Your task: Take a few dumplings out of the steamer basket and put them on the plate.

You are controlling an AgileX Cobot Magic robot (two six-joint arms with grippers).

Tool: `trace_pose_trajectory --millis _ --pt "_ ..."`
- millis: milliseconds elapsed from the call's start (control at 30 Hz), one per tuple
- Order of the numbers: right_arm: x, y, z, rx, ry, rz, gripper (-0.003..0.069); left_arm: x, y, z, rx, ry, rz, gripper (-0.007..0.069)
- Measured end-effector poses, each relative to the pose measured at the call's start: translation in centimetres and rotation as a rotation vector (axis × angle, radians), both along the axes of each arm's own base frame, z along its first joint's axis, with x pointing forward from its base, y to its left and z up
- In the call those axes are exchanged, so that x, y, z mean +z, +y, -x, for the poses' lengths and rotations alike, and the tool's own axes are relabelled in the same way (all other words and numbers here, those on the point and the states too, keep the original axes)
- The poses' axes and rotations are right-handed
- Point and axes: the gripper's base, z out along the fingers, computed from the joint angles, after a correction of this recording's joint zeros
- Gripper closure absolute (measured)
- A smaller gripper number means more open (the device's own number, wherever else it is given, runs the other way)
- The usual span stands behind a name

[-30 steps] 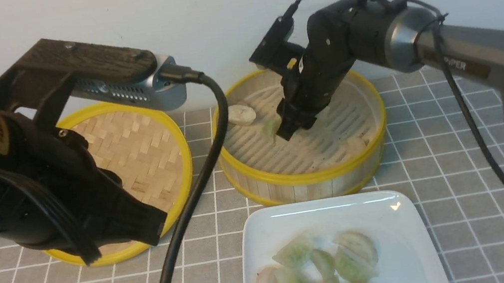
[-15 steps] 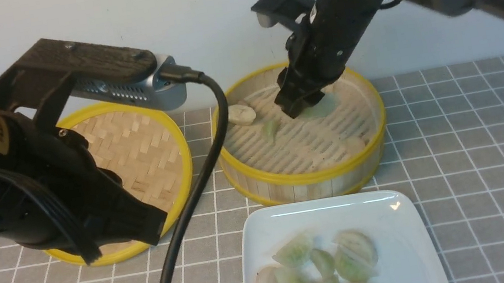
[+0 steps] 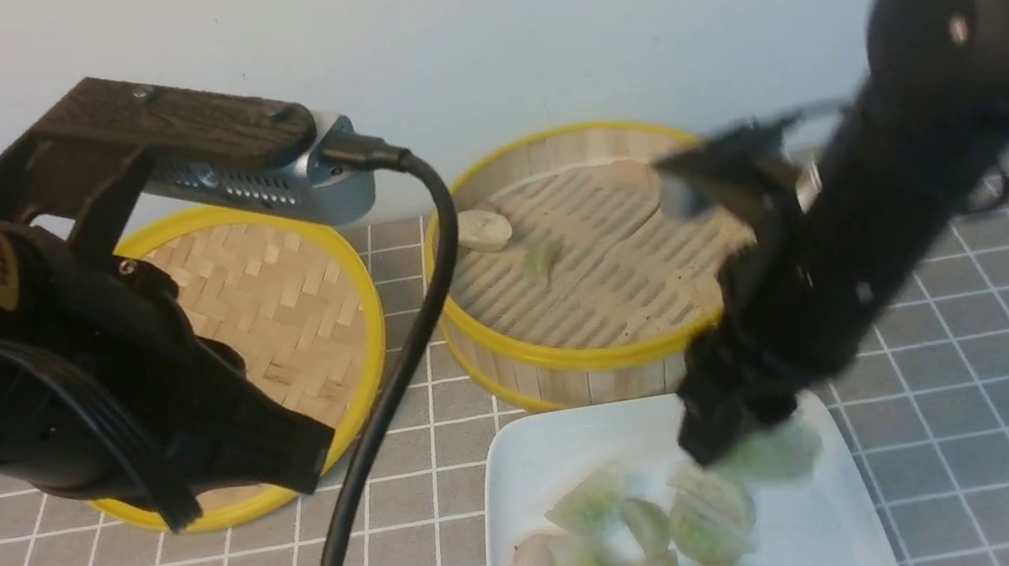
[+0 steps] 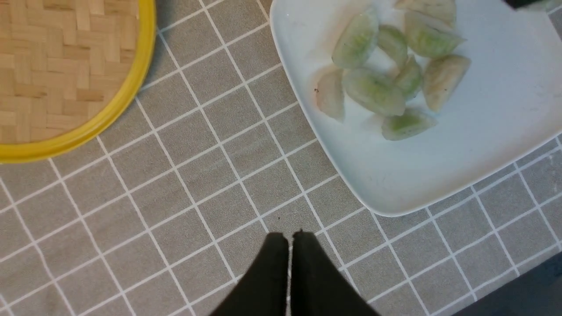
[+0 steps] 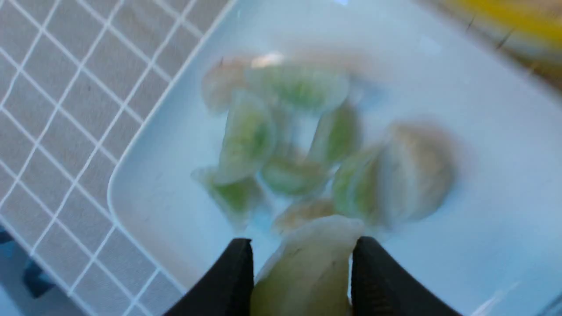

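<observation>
The right end effector point(image 5: 302, 251) is gripping one dumpling point(image 5: 307, 281) just above the plate point(image 3: 547, 453), apparently mid-placing, next needing lowering and letting go.

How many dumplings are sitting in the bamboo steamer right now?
2 show: an off-white dumpling by the steamer basket's far-left wall, a small greenish dumpling beside it. The right arm may hide more.

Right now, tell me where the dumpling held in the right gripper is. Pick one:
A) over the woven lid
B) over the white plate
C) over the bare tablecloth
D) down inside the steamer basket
B: the right wrist view shows the right gripper closed on a dumpling directly above the plate, with the other dumplings lying on it below.
</observation>
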Motion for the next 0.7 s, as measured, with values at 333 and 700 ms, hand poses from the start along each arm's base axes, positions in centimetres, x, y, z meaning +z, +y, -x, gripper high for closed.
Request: trace_pose_trajectory --millis 333,700 --pt "-5.0 -0.5 1.9 -0.109 0.090 -0.013 0.0316 0.0 0.0 0.0 -0.001 -0.002 0.002 0.0629" --pt "-3.2 0.2 1.8 -0.093 0.133 -0.054 -0.0007 0.0 0.0 0.0 -0.004 -0.007 0.003 0.0629"
